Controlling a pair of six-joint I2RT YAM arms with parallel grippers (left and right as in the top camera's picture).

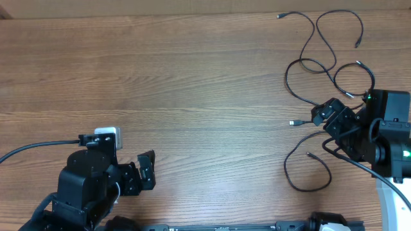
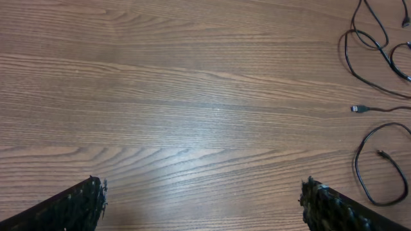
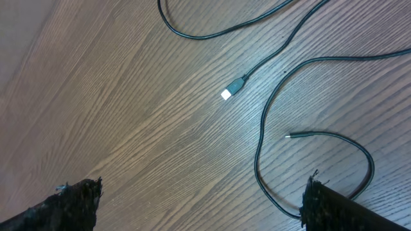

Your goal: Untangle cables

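Several thin black cables lie spread on the wooden table at the right. One long cable (image 1: 324,45) loops across the far right corner. A second cable ends in a silver-tipped plug (image 1: 295,122), which also shows in the right wrist view (image 3: 232,88) and the left wrist view (image 2: 359,109). A third cable forms a loop (image 1: 307,187) in front, with a free tip (image 3: 290,135). My right gripper (image 1: 329,119) is open and empty above the table beside that loop (image 3: 260,151). My left gripper (image 1: 149,170) is open and empty at the near left, far from the cables (image 2: 369,186).
The bare wooden table (image 1: 192,83) fills the view. The right arm's black body and white base (image 1: 392,141) stand at the right edge. The left arm's base (image 1: 90,186) stands at the near left, with its own thick wire running off to the left.
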